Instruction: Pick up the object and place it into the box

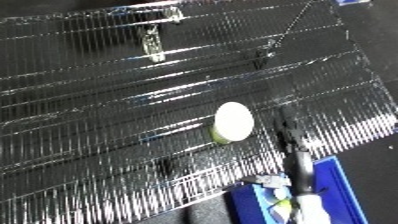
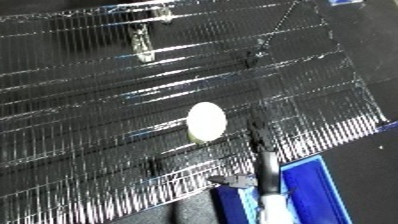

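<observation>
On wire shelf (image 1: 107, 100), pale round object (image 1: 233, 121).

We see a shiny wire rack (image 1: 107, 115) filling most of the view, with a person's pale shoes showing through the wires near its far edge.

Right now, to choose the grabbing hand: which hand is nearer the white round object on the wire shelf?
Right. The right hand is just right of the white round object, apart from it, over the wire shelf. The left hand is not in view.
</observation>
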